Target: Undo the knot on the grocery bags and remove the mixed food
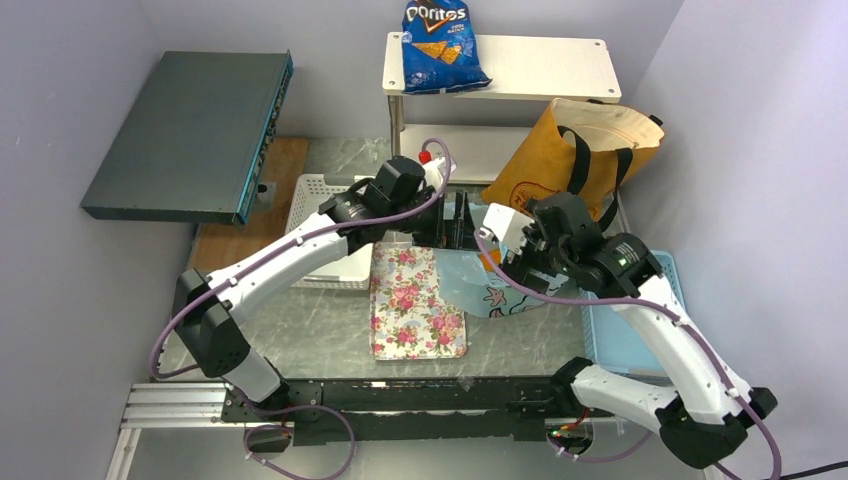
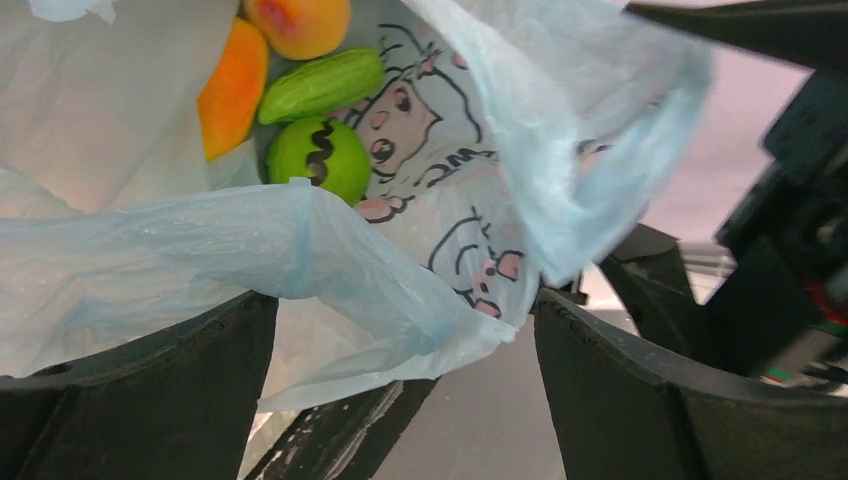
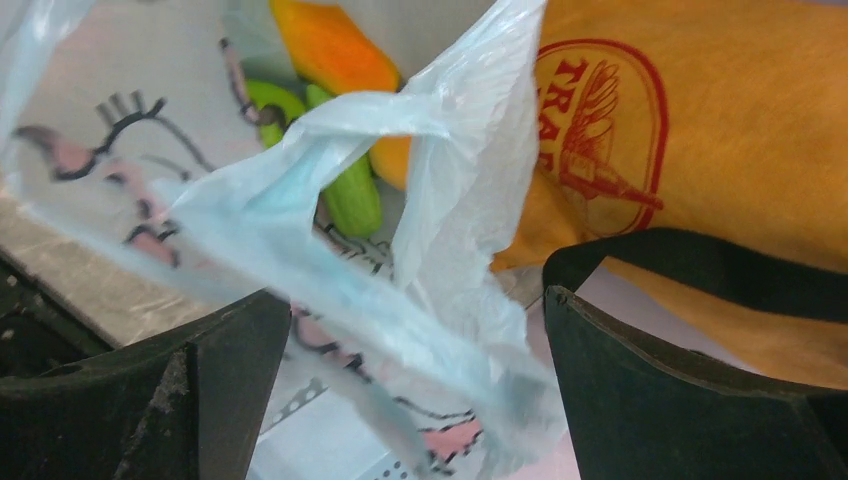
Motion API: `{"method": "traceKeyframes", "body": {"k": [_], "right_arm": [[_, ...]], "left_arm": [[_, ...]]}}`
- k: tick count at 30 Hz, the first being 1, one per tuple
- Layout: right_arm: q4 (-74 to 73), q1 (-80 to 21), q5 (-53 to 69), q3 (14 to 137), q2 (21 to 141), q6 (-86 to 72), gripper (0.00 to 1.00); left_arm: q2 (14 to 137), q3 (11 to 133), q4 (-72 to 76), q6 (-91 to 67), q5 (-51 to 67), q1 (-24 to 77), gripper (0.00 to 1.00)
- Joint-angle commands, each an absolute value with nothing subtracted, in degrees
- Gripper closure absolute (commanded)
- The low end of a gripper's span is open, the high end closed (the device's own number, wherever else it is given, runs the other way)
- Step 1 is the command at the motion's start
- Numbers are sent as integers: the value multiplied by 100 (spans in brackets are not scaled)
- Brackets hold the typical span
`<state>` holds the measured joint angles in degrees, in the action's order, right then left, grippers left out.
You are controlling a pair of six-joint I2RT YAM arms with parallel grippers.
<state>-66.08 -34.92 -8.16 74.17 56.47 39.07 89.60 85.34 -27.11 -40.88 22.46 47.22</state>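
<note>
The light-blue cartoon-printed plastic bag (image 1: 480, 288) lies between both wrists with its mouth loose. Inside it I see a green round fruit (image 2: 320, 155), a long green vegetable (image 2: 320, 85), an orange-yellow mango (image 2: 232, 92) and an orange round fruit (image 2: 297, 22). My left gripper (image 2: 405, 380) is open, and a fold of the bag's rim hangs between its fingers. My right gripper (image 3: 415, 400) is open too, with a blurred bag handle (image 3: 400, 150) crossing its gap. The orange-tan tote (image 1: 570, 150) with a red logo (image 3: 600, 130) and black straps (image 3: 700, 265) leans behind. The knot is out of view.
A floral tray (image 1: 415, 305) lies to the left of the bag. A white basket (image 1: 315, 200) is under the left arm and a blue basket (image 1: 640, 335) at the right. A Doritos bag (image 1: 440, 45) rests on the white shelf (image 1: 545, 70). A dark flat box (image 1: 190, 135) sits at far left.
</note>
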Motion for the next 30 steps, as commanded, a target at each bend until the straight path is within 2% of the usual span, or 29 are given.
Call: {"method": "traceKeyframes", "body": {"k": [1,8,12,13,14,16,17,18,19,25,30], "right_arm": [[-5461,-3489,-1202,7406,5754,4085,2],[-4847,-3481,-1454,6798,5518,4692,8],[-4631,-3296,-1345,6349,5345,4910,30],[-4625,-3229,-1285,6342,5338,4865,37],[-4623,-3162,-1243,6405,5366,4769,44],[-4680,-2910,-1109,6692,5487,4437,64],[-4725,-2782,-968,6917,5581,4258,75],[-4754,-2430,-805,7235,5688,4069,88],[-4800,-2100,-605,7497,5813,3908,100],[-5250,-427,484,8492,6356,3219,100],[-5302,245,722,8370,6285,3042,100]], "left_arm": [[9067,8608,-2942,-3796,1668,4772,1],[9080,8323,-2625,-3930,1709,4759,1],[9252,8393,-2437,-4016,1943,4751,0],[9264,8424,-2361,-3945,2033,4750,5],[9259,8459,-2296,-3870,2115,4749,14],[9212,8496,-2135,-3663,2314,4696,41],[9165,8499,-1987,-3501,2384,4641,60],[9085,8492,-1810,-3307,2444,4545,86],[9039,8514,-1723,-3103,2454,4465,100],[8770,8565,-2185,-1747,2833,3996,100],[7967,7403,-2334,-697,2497,3593,100]]}}
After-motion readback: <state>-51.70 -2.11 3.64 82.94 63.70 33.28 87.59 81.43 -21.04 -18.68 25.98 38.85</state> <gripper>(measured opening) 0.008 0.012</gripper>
